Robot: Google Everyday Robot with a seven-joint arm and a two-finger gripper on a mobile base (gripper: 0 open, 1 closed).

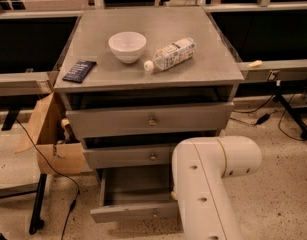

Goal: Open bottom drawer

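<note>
The bottom drawer (pixel 134 211) of the grey cabinet stands pulled out, and its shallow grey inside (pixel 135 184) shows. My white arm (pixel 208 184) reaches down in front of the cabinet's lower right and covers the drawer's right part. Only a sliver of the gripper (pixel 172 196) shows at the arm's left edge, down in the open drawer near its front. The middle drawer (pixel 128 156) and top drawer (pixel 150 120) above sit slightly out, each with a small brass knob.
On the cabinet top lie a white bowl (pixel 127 45), a bottle on its side (pixel 170 55) and a dark packet (pixel 79 70). A cardboard box (pixel 48 134) stands to the left. A black stand leg (pixel 38 204) and cables cross the floor.
</note>
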